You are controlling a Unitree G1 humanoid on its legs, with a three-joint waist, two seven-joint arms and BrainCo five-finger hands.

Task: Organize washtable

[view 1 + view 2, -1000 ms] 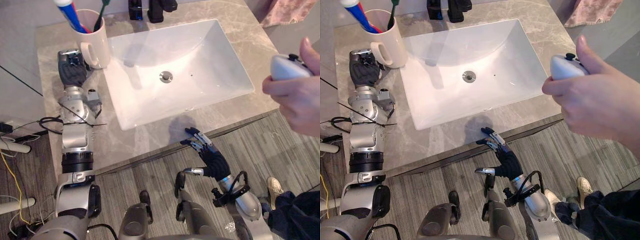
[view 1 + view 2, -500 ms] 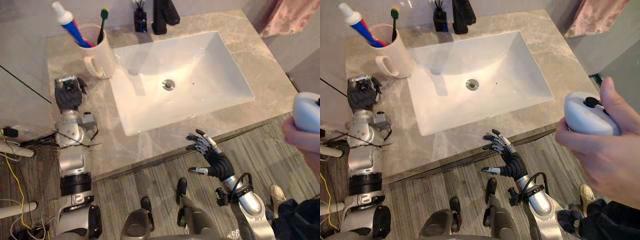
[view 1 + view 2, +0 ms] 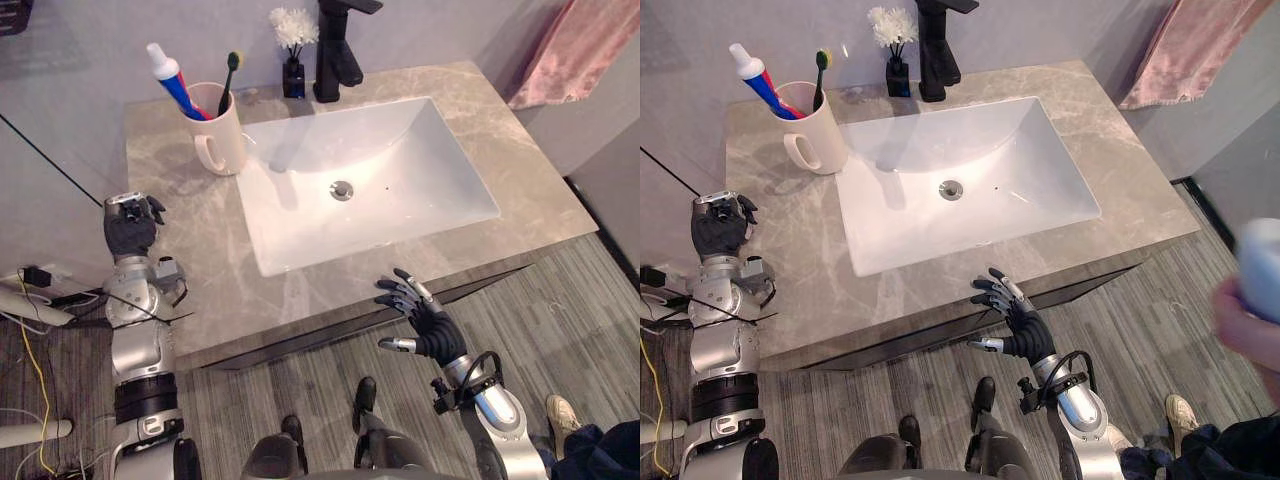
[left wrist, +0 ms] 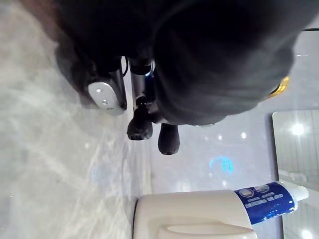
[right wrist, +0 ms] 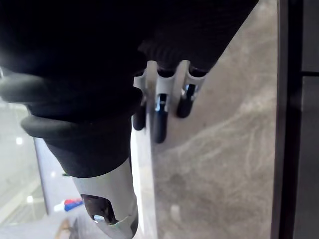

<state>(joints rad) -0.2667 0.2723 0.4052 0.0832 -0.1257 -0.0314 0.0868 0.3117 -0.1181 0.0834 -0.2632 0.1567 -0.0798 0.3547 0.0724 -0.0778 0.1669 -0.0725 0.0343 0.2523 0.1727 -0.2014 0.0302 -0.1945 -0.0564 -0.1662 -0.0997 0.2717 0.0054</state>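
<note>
A grey-beige marble washtable [image 3: 200, 280] holds a white rectangular basin [image 3: 400, 190] with a round metal drain [image 3: 343, 189] in its floor. The cream ceramic mug [image 3: 225, 140] stands upright on the far left of the top, just left of the basin's far left corner, with its handle turned to the near side. In it lean a blue, red and white toothpaste tube [image 3: 172, 80], cap up, and a dark-handled toothbrush [image 3: 229, 75] with a green and yellow head. Behind the basin, against the far wall, a small black vase [image 3: 293, 78] of white flowers [image 3: 292, 22] sits just left of a black tap [image 3: 335, 50]. A pink towel [image 3: 580, 50] hangs at the far right. The robot's left hand [image 3: 130, 228] is at the left edge of the washtable, near of the mug and well apart from it, holding nothing (its wrist view shows the mug [image 4: 199, 216] and the tube beyond it, untouched); it is closed. The right hand [image 3: 428, 325] is just off the near edge of the washtable, in front of the basin's near right part and above the grey wooden floor [image 3: 300, 390], its fingers [image 3: 400, 295] spread and straight, gripping nothing. At the right edge of the right eye view, a person's hand [image 3: 1248, 325] holds a white rounded object [image 3: 1262, 260].
</note>
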